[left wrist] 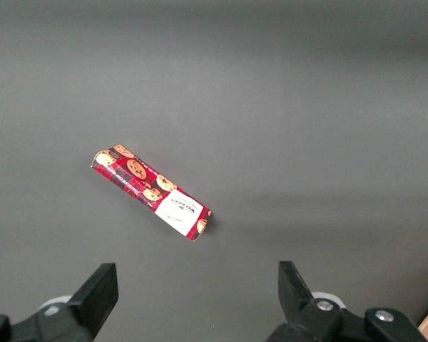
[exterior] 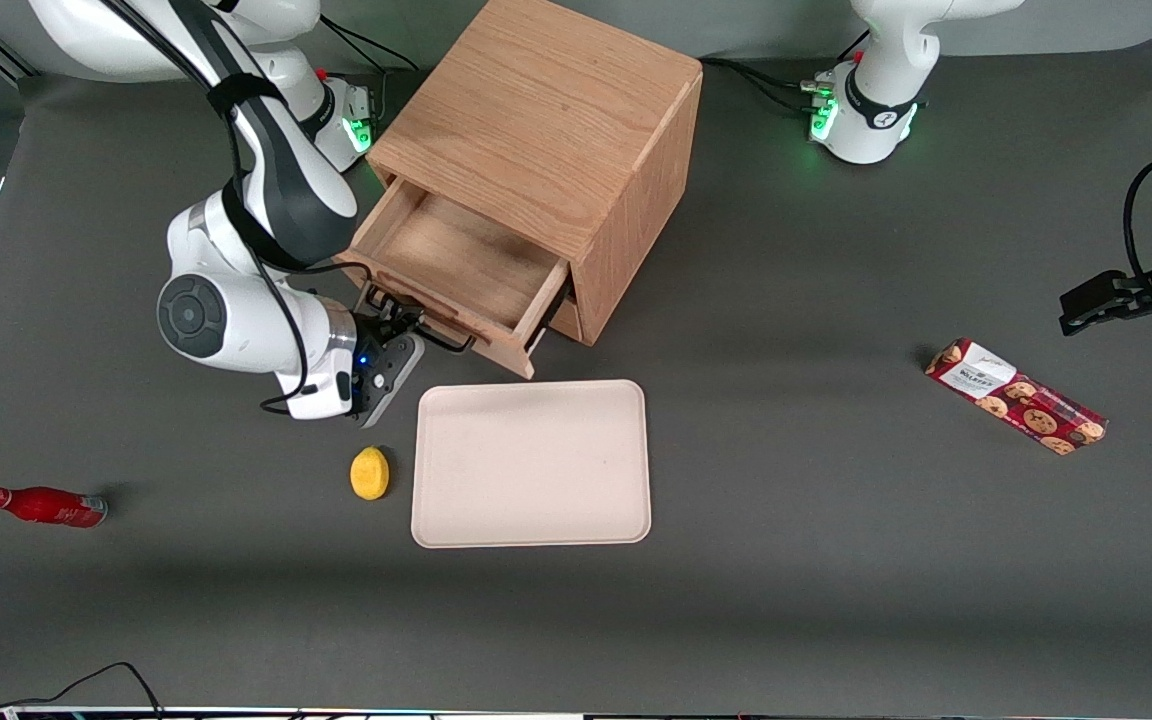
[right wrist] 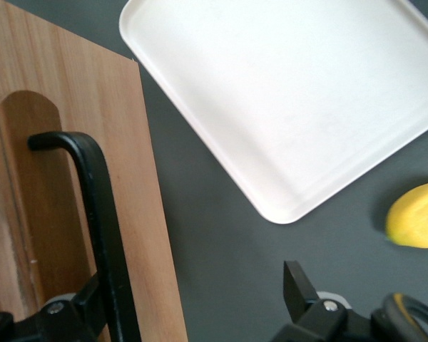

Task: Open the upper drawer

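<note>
Oak cabinet (exterior: pixel 546 150) is the reference. Upper drawer (exterior: pixel 456 265) stands pulled well out of its front, tray bare. Beige tray (exterior: pixel 532 463) lies nearer the camera than the cabinet. Gripper (exterior: pixel 398 325) is at the drawer's black handle (right wrist: pixel 100 214), jaws spread apart, one finger (right wrist: pixel 93 306) touching the handle, nothing clamped. Yellow lemon (exterior: pixel 370 473) lies beside the tray.

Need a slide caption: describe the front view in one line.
Gripper at the black handle of the pulled-out upper drawer, near a beige tray and lemon.

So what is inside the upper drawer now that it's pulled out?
The upper drawer shows only bare wood; its part inside the cabinet and the corner under the arm are hidden. The gripper is at its handle.
</note>
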Motion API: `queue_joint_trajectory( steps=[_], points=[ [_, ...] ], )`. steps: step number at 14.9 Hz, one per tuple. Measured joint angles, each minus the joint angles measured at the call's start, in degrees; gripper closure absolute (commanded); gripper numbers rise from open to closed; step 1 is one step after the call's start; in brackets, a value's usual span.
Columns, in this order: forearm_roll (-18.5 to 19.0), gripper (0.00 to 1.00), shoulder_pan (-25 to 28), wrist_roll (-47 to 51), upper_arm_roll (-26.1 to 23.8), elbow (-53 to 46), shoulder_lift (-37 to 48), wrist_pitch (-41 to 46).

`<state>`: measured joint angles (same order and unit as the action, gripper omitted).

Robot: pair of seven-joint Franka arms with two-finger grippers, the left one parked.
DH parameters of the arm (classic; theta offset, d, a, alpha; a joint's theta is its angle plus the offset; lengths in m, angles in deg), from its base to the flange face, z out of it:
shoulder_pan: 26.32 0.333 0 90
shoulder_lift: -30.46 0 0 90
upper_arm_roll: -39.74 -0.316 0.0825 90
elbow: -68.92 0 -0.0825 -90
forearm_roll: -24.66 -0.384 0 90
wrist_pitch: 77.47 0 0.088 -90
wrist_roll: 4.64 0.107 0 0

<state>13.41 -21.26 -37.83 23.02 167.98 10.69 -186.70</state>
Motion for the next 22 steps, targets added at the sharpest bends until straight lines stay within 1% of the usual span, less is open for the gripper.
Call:
queue_joint_trajectory(
  steps=[3, 12, 16, 18, 22],
  points=[
    [1.29, 0.0, 0.0, -2.5, 1.49, -3.31, -2.35, 0.02],
    [1.48, 0.0, -0.12, -13.28, 7.6, -12.01, -8.19, 2.58],
    [1.48, 0.0, -0.12, -14.55, 8.27, -14.4, -9.39, 4.64],
    [1.48, 0.0, 0.05, -14.55, 8.27, -16.66, -9.51, 6.8],
    [1.48, 0.0, 0.09, -14.26, 8.35, -24.3, -9.28, 15.39]
  ],
)
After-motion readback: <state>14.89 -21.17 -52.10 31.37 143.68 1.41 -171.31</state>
